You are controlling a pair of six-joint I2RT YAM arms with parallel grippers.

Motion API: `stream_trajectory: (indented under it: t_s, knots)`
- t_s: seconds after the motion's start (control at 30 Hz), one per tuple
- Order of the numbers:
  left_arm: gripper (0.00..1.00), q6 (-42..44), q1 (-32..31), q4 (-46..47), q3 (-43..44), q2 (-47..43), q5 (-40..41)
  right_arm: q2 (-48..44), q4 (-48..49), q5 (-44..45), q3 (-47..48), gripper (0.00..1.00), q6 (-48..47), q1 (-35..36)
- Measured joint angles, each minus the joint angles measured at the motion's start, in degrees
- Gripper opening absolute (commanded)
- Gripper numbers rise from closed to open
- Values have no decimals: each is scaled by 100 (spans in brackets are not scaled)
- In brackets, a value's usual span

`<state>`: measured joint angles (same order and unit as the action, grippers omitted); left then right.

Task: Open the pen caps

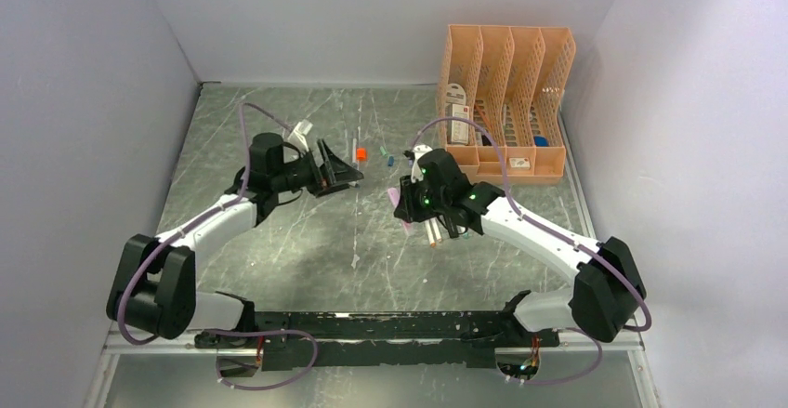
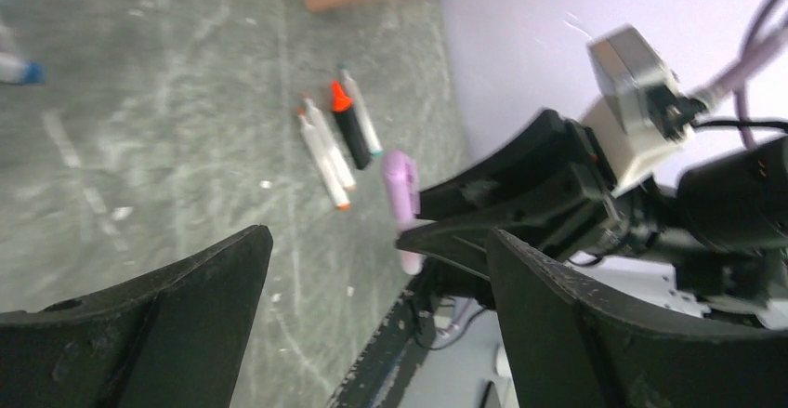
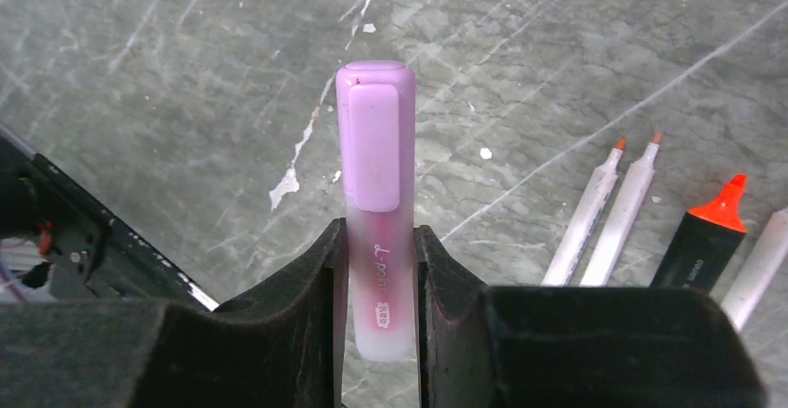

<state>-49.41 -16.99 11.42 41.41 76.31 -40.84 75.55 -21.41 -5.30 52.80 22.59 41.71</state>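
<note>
The translucent pink highlighter pen (image 3: 376, 278), lilac plastic cap (image 3: 374, 138) on, juts out past the fingertips of my right gripper (image 3: 379, 241), which is clamped on its barrel over the grey marbled table (image 3: 186, 73). Bare-tipped white markers (image 3: 604, 213) and a stubby black highlighter (image 3: 697, 241) lie nearby. My left gripper (image 2: 372, 278) gapes wide, holding nothing.
</note>
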Motion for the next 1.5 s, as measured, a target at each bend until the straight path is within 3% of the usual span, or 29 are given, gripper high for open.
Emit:
stream_trajectory:
  t_s: [0.27, 0.87, 1.23, 1.37, 1.5]
  knots:
    - [96, -745, -964, 1292, -81, 339, 63, 11, 111, -378, 0, 1, 219, -125]
    - [84, -669, -1670, 1233, 205, 966, 940, -195, 251, -658, -81, 1, 433, -162]
    - [56, -651, -1843, 1252, 249, 1231, 1069, -223, 313, -682, -85, 1, 444, -216]
    - [39, -658, -1875, 1279, 286, 1294, 1062, -223, 310, -682, -98, 1, 442, -234]
    - [28, -678, -1912, 1349, 343, 1296, 1051, -223, 313, -678, -114, 1, 442, -249]
